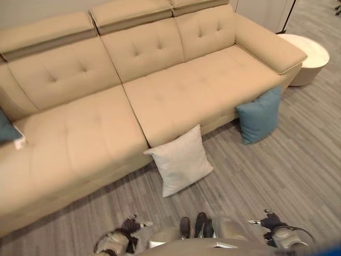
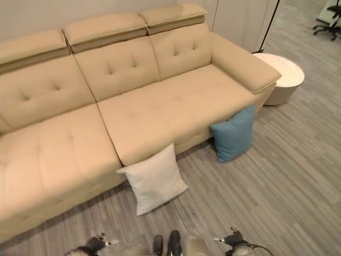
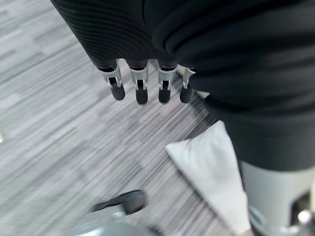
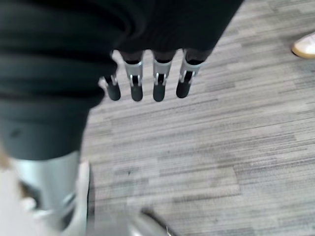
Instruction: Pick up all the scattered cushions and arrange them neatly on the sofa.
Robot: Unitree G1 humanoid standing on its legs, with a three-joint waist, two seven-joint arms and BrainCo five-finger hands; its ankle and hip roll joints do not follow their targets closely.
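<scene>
A white cushion (image 1: 181, 160) stands on the grey plank floor (image 1: 298, 176), leaning against the near front edge of the beige sofa (image 1: 176, 96), about at the middle of the view. To its right a blue cushion (image 1: 260, 116) also stands on the floor, propped against the sofa's front below the right armrest. A third, dark blue cushion (image 1: 6, 128) lies on the seat at the far left. Right of the sofa, beyond the armrest, stands a round white side table (image 1: 309, 56). The left hand (image 3: 140, 86) hangs low over the floor, fingers relaxed and downward, grasping nothing. The right hand (image 4: 147, 83) hangs likewise over bare floor, fingers straight, empty. A light shoe (image 4: 305, 46) of a person shows on the floor beyond it.
</scene>
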